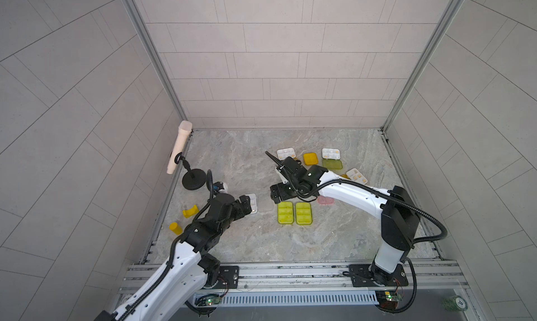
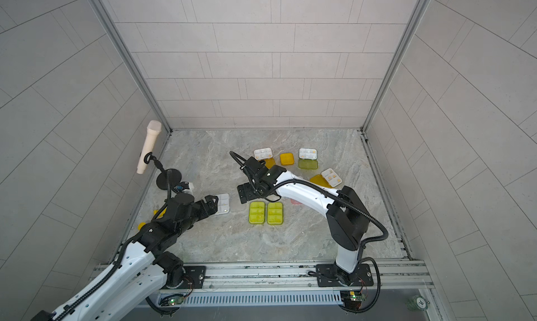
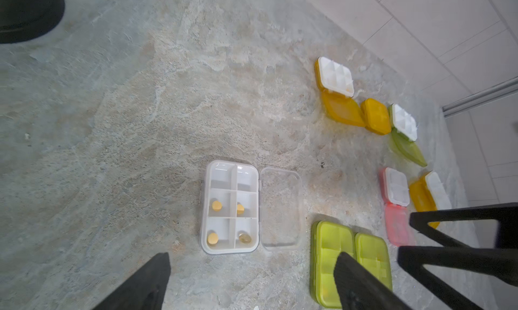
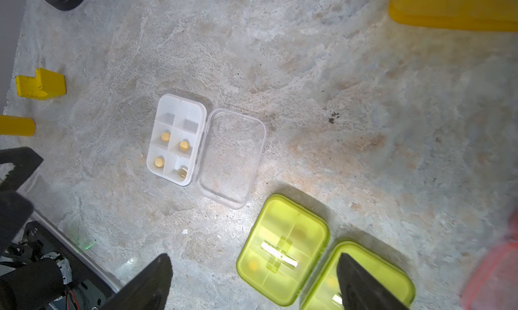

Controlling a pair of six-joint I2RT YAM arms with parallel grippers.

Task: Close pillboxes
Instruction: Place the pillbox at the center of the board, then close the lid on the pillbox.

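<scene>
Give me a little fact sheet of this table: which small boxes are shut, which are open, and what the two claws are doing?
Closed: yellow-green pair, orange pillbox
Open: clear-lidded pillbox, pink pillbox, green-lidded pillbox, orange-lidded pillboxes
Pills seen: four compartments of the clear-lidded pillbox
Left gripper: open, empty, near the clear-lidded pillbox
Right gripper: open, empty, near the yellow-green pair
Also there: microphone on stand, yellow cylinder, yellow block
</scene>
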